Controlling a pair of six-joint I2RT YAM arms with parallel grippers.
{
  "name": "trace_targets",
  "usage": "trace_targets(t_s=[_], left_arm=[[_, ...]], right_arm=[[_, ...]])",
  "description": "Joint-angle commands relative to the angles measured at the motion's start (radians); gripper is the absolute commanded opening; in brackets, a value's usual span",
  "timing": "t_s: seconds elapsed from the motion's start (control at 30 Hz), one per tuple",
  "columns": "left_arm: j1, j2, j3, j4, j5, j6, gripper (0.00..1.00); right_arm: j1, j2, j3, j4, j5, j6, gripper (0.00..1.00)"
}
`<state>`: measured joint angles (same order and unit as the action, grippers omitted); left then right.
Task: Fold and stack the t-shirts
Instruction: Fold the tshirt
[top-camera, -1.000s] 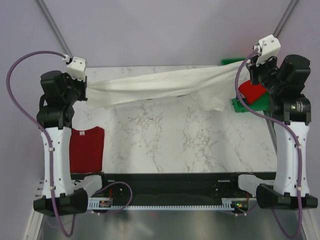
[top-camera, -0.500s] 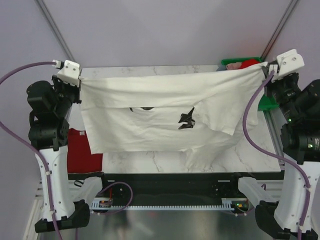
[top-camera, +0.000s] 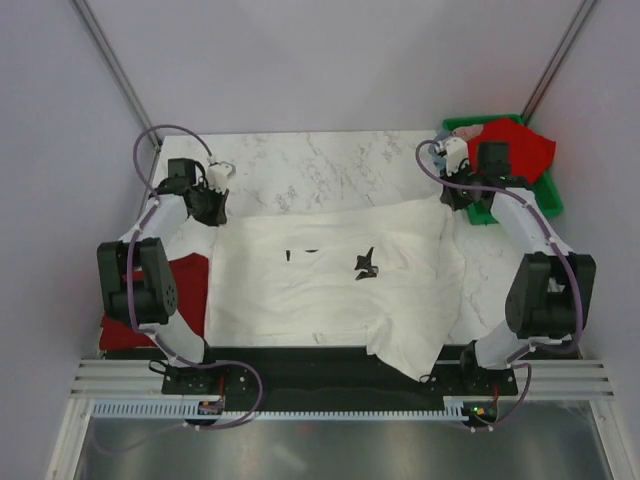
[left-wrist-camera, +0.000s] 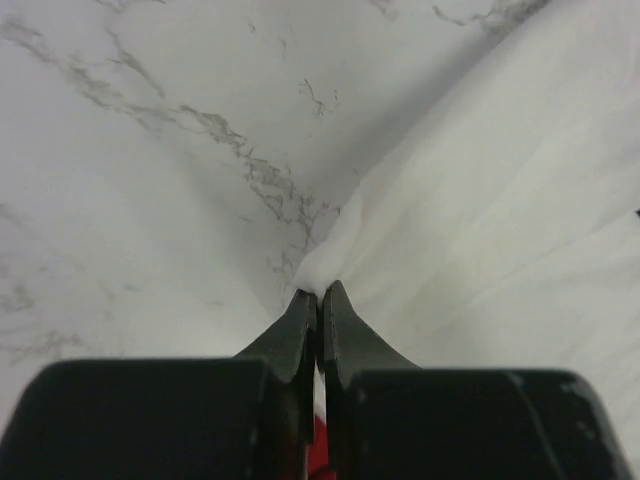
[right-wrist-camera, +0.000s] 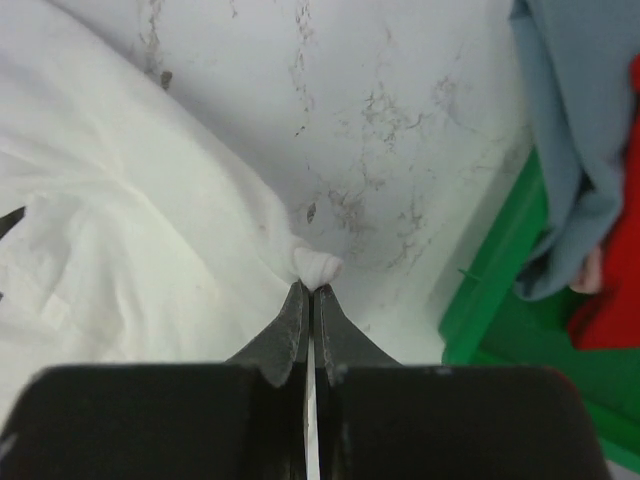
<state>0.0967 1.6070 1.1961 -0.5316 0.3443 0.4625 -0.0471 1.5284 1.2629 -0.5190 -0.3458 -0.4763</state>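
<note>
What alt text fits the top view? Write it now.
A white shirt lies spread on a marble table, its far corners pinched by the left gripper and right gripper. A red shirt lies at its left; a green bin sits far right.

Matt white cloth t-shirt (top-camera: 300, 290) lies on smooth, veined marble-look table (top-camera: 330, 165).

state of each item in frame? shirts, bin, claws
white t-shirt: spread on table, wrinkled, near hem over the edge
left claw: shut on its far left corner
right claw: shut on its far right corner
green bin: upright, holding shirts
red t-shirt at left: flat, unheld
red t-shirt in bin: crumpled, over the rim
grey-blue t-shirt: crumpled in bin
</note>
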Motion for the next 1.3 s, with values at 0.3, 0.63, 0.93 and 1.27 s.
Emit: trace_targets(t_s=[0.3, 0.63, 0.93, 1.27], left_arm=[[-0.008, 0.510, 0.331, 0.145, -0.097, -0.038, 0.02], [-0.006, 0.665, 0.485, 0.150, -0.189, -0.025, 0.02], [0.008, 0.691, 0.551, 0.208, -0.294, -0.087, 0.02], [-0.028, 0.487, 0.570, 0.150, -0.260, -0.159, 0.39]], right_arm=[[0.013, 0.709, 0.512, 0.174, 0.045, 0.022, 0.00], [0.013, 0.929, 0.768, 0.195, 0.166, 0.024, 0.00], [0.013, 0.946, 0.780, 0.198, 0.218, 0.022, 0.00], [0.023, 0.778, 0.837, 0.194, 0.055, 0.120, 0.44]])
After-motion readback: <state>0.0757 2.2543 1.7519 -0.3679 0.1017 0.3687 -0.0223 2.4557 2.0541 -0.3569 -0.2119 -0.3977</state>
